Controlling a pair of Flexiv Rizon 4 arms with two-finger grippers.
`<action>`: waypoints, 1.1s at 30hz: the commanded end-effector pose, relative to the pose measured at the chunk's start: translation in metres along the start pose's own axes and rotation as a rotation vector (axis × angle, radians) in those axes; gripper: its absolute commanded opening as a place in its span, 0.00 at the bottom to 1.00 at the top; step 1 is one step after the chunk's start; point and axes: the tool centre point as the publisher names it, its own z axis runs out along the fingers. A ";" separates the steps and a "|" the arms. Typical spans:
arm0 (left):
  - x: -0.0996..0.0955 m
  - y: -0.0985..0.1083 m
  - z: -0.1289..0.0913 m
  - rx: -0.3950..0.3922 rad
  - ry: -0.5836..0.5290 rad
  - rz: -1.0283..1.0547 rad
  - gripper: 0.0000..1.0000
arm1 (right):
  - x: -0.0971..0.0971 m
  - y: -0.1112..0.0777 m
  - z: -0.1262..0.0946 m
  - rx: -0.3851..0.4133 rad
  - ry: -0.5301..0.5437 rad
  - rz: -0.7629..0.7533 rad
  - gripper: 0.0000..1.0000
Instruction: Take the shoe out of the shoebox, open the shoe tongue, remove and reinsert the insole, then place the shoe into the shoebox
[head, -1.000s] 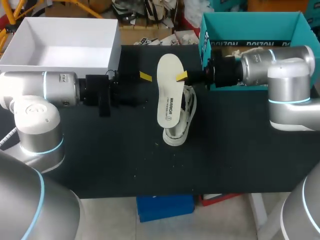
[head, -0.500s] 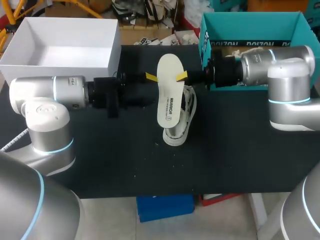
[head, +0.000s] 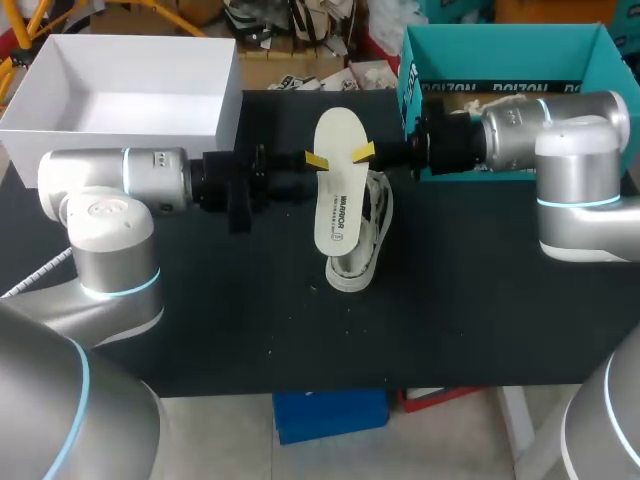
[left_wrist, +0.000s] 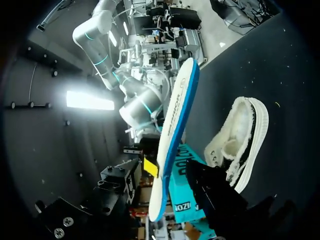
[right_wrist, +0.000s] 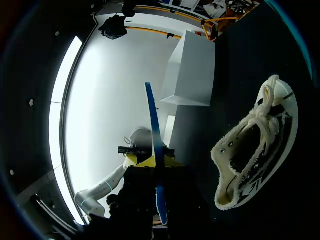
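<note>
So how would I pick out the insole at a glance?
Look at the black table, midway between the white box and the teal shoebox. Above the white shoe there, the insole is the flat white oval pinched by the right end effector.

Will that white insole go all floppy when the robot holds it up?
Probably not very: pinched at one edge by the right jaws, the thin white-and-blue insole looks straight, with no droop. It looks thin, so it is likely light, and it could bend if pushed.
</note>
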 end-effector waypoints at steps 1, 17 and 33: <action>0.000 0.006 0.010 0.010 -0.002 0.011 0.39 | 0.000 0.000 0.000 0.001 -0.001 0.001 0.00; 0.003 0.012 0.026 0.040 0.006 0.020 0.00 | 0.000 0.000 0.000 0.001 -0.001 0.001 0.00; 0.006 -0.014 0.016 0.117 0.085 -0.049 0.00 | 0.003 -0.020 -0.016 -0.045 -0.102 0.016 1.00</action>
